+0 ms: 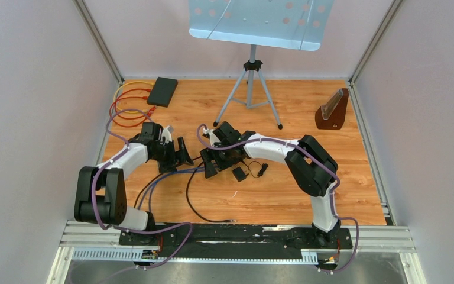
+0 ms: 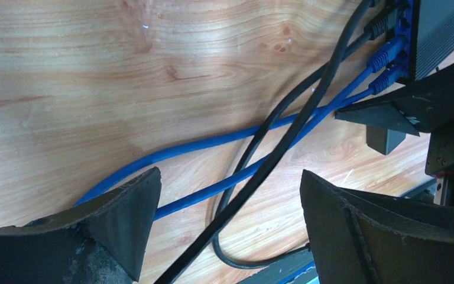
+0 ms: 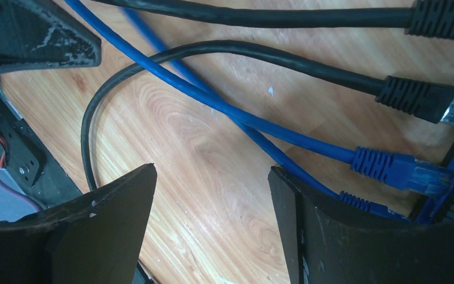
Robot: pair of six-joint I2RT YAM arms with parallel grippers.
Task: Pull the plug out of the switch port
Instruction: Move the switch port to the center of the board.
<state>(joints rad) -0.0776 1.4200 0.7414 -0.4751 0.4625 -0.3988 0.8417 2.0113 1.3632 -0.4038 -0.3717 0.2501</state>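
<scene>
Blue plug is seated in switch, just right of right gripper (jaws wide, nothing held); its axis lies roughly left-right. Left gripper, likewise wide, is judged farther.

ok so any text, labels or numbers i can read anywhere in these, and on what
None can be read in any view.
The switch: plain black casing, blue port face, no print showing.
The blue plugs: no lettering visible.
The black box and brown wooden block at the back: too small to show any marking.
</scene>
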